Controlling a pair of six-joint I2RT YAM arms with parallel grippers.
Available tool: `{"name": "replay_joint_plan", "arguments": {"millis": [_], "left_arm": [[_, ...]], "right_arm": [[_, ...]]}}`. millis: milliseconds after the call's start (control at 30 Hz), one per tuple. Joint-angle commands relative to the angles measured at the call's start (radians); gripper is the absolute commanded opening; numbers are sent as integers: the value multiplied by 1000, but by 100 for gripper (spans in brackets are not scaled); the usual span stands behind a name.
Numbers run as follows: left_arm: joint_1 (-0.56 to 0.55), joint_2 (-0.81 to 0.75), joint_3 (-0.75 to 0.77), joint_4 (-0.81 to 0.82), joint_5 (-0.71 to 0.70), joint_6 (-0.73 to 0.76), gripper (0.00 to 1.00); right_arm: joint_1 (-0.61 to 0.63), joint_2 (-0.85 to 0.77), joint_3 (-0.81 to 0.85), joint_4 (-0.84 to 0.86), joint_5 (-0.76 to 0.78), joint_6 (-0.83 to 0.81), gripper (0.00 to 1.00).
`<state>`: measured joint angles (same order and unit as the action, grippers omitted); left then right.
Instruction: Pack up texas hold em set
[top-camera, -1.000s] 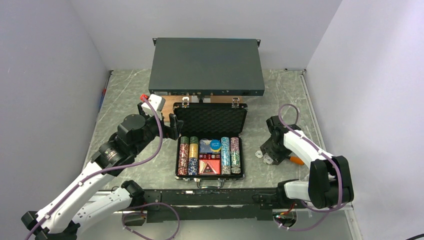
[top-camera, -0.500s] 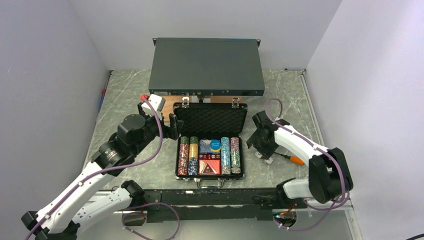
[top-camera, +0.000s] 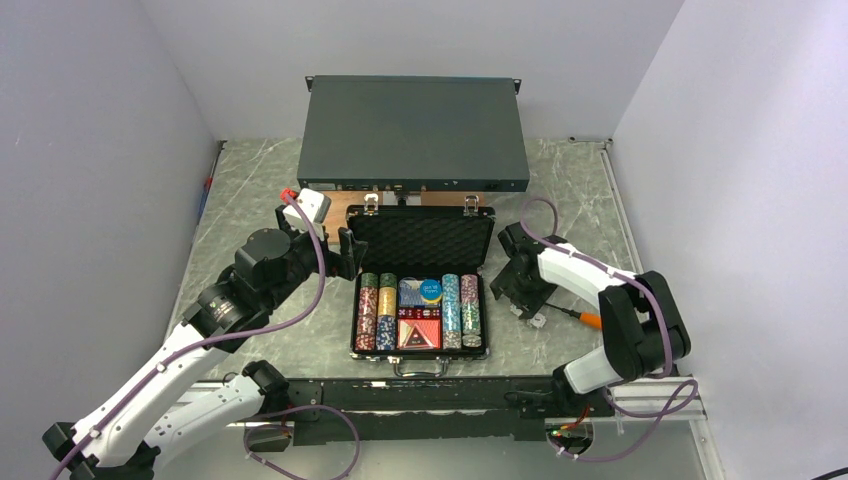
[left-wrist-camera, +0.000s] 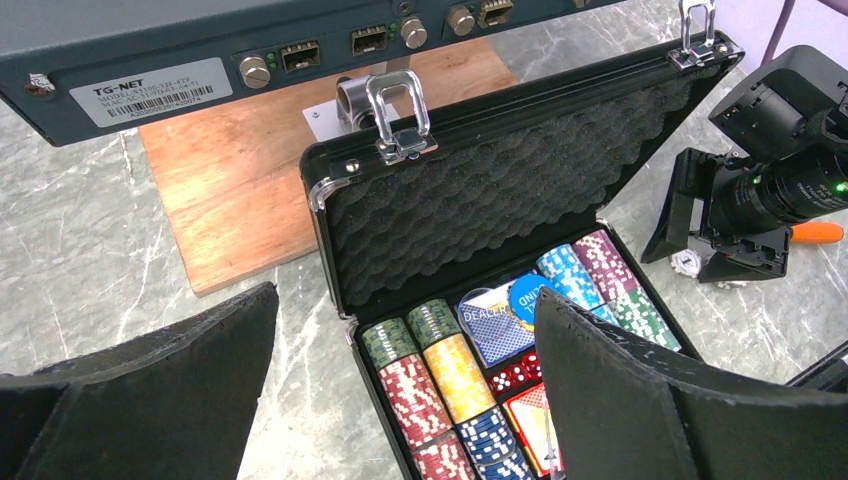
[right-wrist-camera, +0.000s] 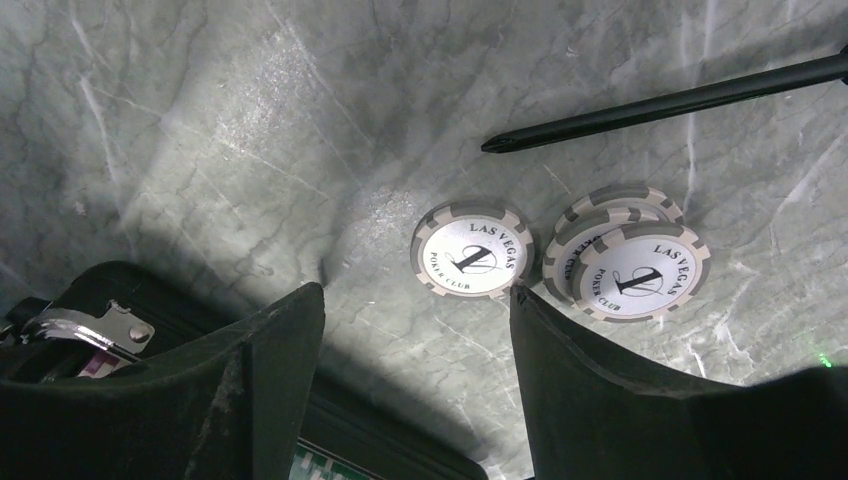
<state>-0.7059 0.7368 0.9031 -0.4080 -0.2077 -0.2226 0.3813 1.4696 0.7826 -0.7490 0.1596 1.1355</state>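
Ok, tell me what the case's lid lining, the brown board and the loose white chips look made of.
Black lid lining: soft foam, matt, egg-crate bumps.
Flat brown board: wood, visible grain, dull finish.
White-and-grey round chips: probably plastic or clay composite, smooth printed faces.

top cam overhead; l wrist, close, shares briefcase.

**Around the rack box**

A large dark grey rack box lies flat at the back of the grey marbled table. Its front face carries a row of ports, round connectors and a white label reading TG-NET. A brown wooden board juts out from under the middle of that face. Well forward of the box's right end lies an orange-handled screwdriver, flat on the table, its black shaft pointing left. Plain pale walls stand behind and beside the box.
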Motion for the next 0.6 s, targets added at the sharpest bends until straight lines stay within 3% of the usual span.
{"name": "replay_joint_plan", "arguments": {"millis": [0,567], "left_arm": [[4,-7,10,31,6,2,99],[4,2,11,30,3,4,99]], "right_arm": [[-11,17,10,32,41,-7,69],[-74,72,10,77,23,-102,63]]}}
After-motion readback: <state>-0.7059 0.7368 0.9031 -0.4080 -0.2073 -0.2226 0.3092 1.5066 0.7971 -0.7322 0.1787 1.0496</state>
